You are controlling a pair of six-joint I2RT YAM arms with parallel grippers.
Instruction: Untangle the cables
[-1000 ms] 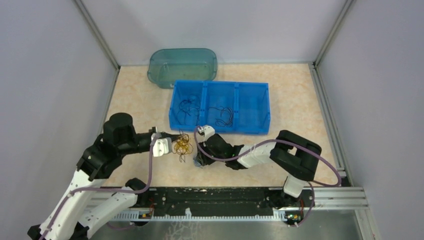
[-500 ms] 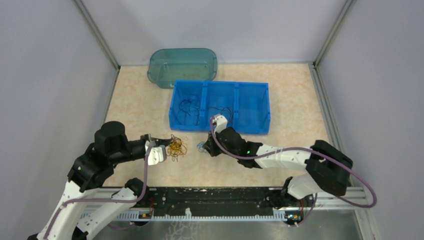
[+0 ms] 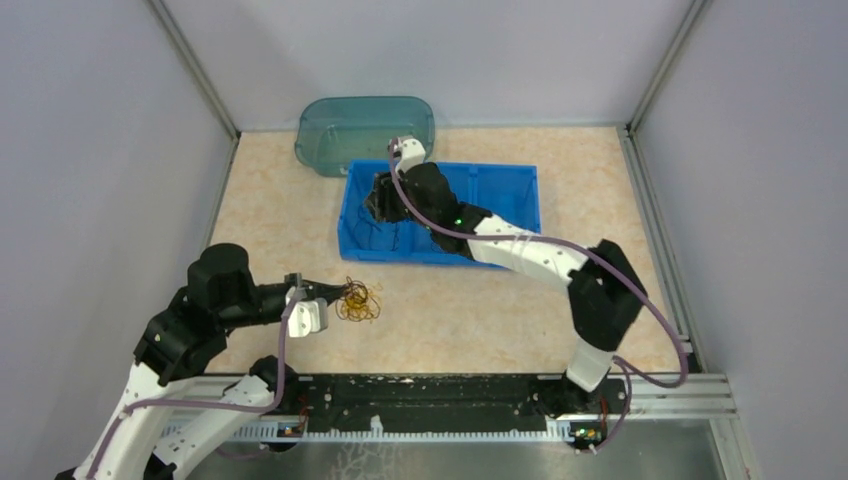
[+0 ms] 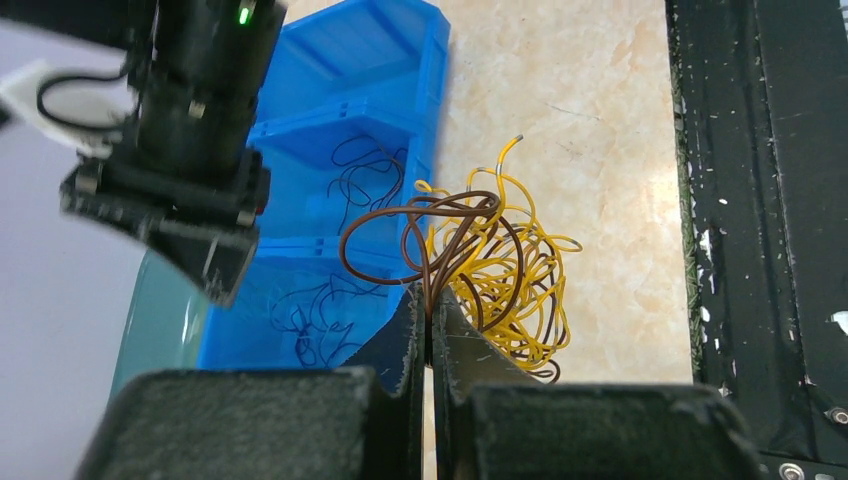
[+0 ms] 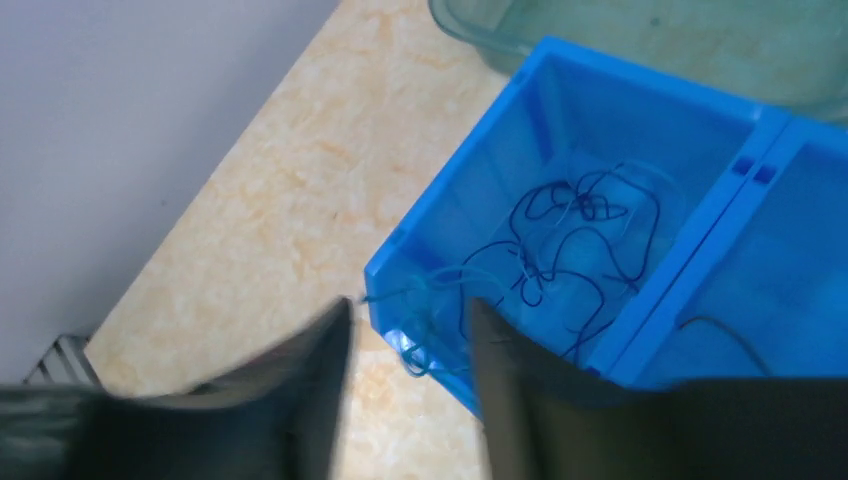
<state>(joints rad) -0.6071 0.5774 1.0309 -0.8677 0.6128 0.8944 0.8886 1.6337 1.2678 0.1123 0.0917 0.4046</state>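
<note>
While the left gripper (image 4: 428,300) sits high over the table (image 3: 480,310) near the arm bases, its fingers pressed together on a brown wire (image 4: 400,235), the yellow-orange clump (image 4: 510,270) hangs from that pinch and spreads above the table just in front of it. This anchor looks sound and is best kept motionless, since the brown loop threads through the yellow coils and any tug would likely tighten them. Farther out stands the blue bin (image 3: 508,212), and above the near corner of its left compartment the right gripper (image 5: 410,370) hovers with its fingers spread apart. The step in hand seems to be dropping a freed blue piece there. The blue wires (image 5: 585,235) lie loosely on that compartment's floor, but one blue strand (image 5: 425,345) hangs in the air, right under the gap between the fingers. A good finish would nudge that strand fully inside before withdrawing, lifting straight up so nothing snags. A teal container (image 3: 340,125) lies beyond the bin.
</note>
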